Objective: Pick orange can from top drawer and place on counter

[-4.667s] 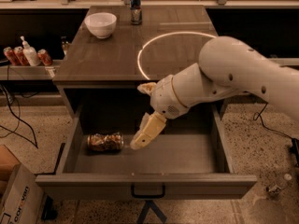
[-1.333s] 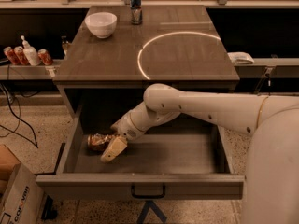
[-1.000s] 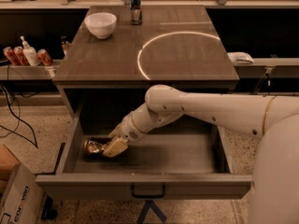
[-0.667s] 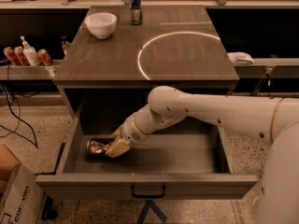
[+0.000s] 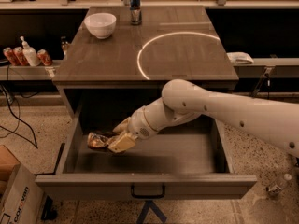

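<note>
The top drawer [image 5: 196, 185] stands pulled open below the counter [image 5: 107, 59], which bears a white arc. The orange can [image 5: 96, 140] lies on its side at the drawer's left, its right end between my fingers. My gripper [image 5: 117, 138] reaches down into the drawer from the right and is shut on the orange can, which sits slightly above the drawer floor. The white arm crosses the drawer's middle and hides part of its back.
A white bowl [image 5: 100, 24] and a slim blue-and-silver can [image 5: 135, 6] stand at the counter's far end. Red cans [image 5: 13, 56] and a soap bottle [image 5: 29, 54] sit on a left shelf. A cardboard box [image 5: 16, 202] is on the floor at left.
My gripper reached the can at the drawer's left and closed around its right end. The can has since risen slightly from the drawer floor.
</note>
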You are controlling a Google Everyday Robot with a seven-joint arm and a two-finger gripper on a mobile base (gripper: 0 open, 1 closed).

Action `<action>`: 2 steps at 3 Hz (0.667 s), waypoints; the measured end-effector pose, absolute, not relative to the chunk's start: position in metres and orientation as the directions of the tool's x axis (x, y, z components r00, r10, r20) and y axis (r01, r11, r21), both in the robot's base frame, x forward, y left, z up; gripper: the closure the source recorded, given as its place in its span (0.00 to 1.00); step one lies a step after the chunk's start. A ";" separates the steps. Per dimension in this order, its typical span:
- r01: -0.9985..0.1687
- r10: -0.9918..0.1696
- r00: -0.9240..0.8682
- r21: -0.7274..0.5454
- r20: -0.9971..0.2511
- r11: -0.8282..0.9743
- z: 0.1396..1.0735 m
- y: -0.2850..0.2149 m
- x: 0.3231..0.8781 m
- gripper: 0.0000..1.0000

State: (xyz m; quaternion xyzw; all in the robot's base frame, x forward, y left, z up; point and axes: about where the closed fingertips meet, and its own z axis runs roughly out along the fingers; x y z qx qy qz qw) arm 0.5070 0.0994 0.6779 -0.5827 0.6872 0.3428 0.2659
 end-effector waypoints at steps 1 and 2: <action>-0.995 -0.548 -0.090 0.101 -0.832 0.011 0.744 0.076 0.510 1.00; -0.997 -0.512 0.040 -0.002 -0.858 -0.074 0.817 0.048 0.510 1.00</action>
